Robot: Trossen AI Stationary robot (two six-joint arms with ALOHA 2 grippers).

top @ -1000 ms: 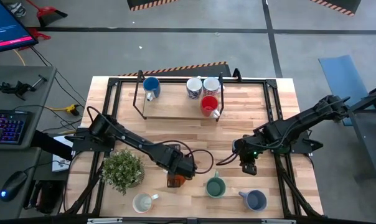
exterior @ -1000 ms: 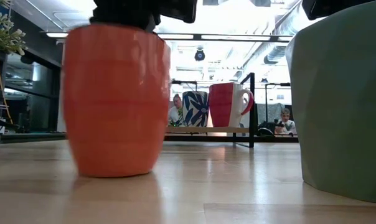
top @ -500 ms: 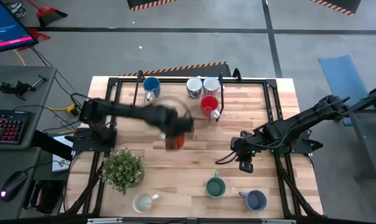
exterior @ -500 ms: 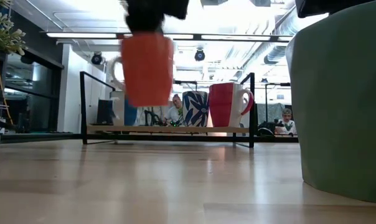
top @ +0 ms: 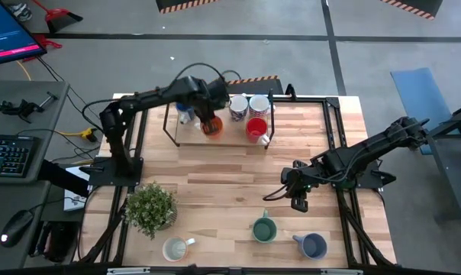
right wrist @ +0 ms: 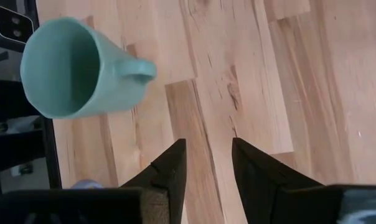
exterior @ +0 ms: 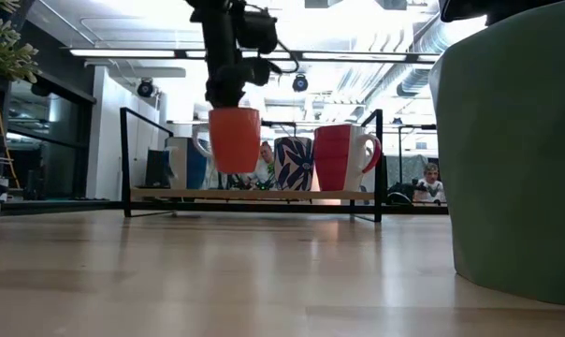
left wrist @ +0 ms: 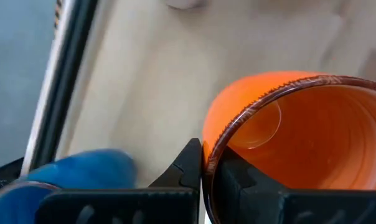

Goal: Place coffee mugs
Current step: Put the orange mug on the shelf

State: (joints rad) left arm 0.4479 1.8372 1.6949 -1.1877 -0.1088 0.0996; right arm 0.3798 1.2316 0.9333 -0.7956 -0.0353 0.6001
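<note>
Desk (top: 238, 172) w/ black rack (top: 169, 126) at far edge: left end effector (top: 208, 116) clamped on orange mug (top: 210, 127) rim, mug hanging over rack, blue mug (top: 185, 106) just beside it, red mug (top: 255, 129) further along; right end effector (top: 298, 200) open, empty, green mug (top: 263, 229) near it.

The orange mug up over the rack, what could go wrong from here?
1. The left claw pinches only the rim of the orange mug, which hangs above the rack shelf; it could tilt or slip on release.
2. The blue mug and the red mug stand on either side, so a drift sideways on the way down might knock one.
</note>
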